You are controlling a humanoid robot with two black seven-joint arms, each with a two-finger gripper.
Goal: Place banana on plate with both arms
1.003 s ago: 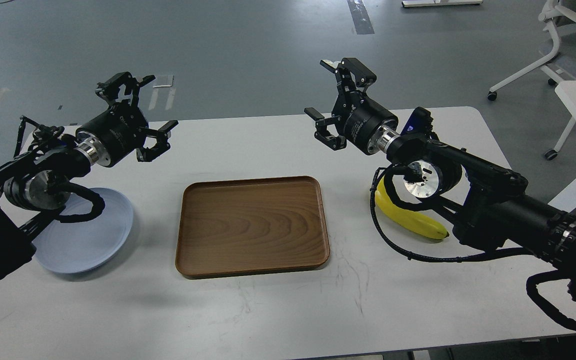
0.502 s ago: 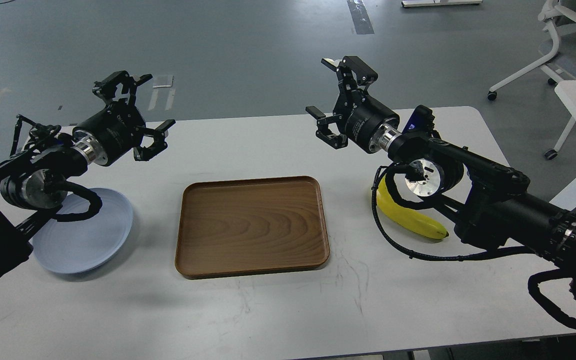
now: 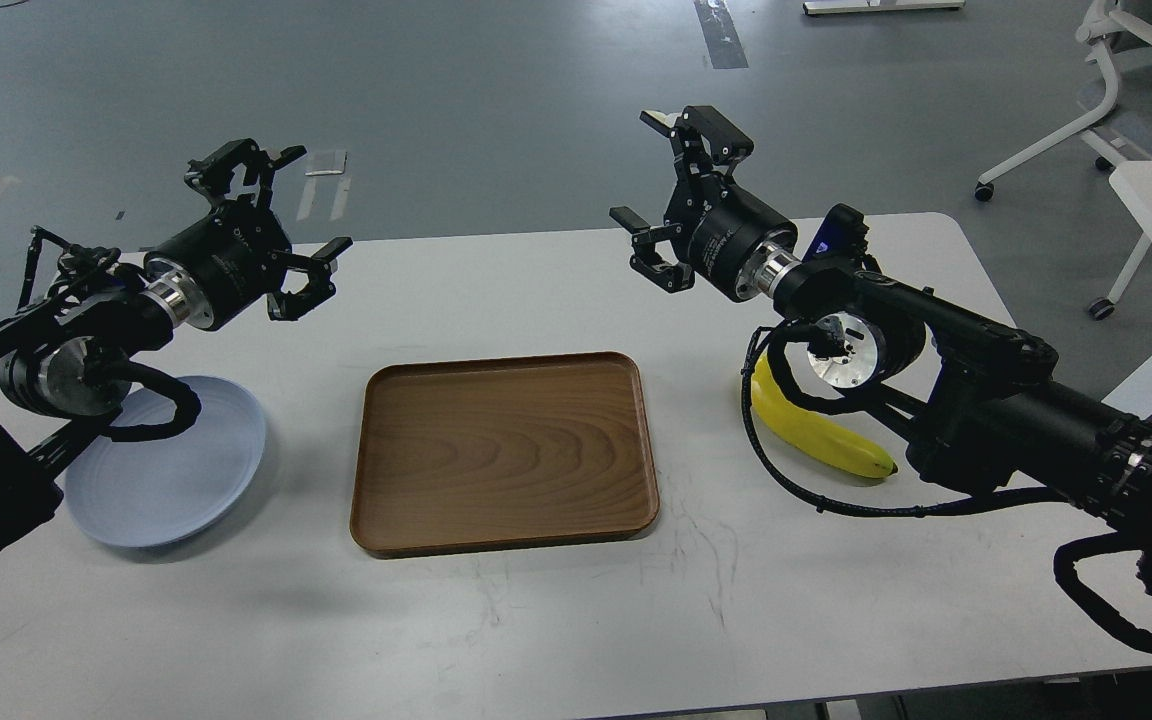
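One banana [image 3: 820, 437] lies on the white table [image 3: 556, 620], to the right of the wooden tray [image 3: 504, 452] and under the right arm. It is bright yellow and curved, with a dark tip toward the near right; its far end seems greenish, though a black cable crosses it there and partly hides it. One plate [image 3: 181, 478], round, shallow and pale blue-grey, sits on the table left of the tray, well apart from the banana; the left arm covers part of its left side. One brown rectangular tray lies between them with nothing on it. Two black arms reach in from the sides. The left gripper [image 3: 284, 218] hangs above the table's far left part, fingers spread wide and holding nothing. The right gripper [image 3: 666, 195] hangs above the far edge, beyond the tray, its fingers likewise spread and bare.
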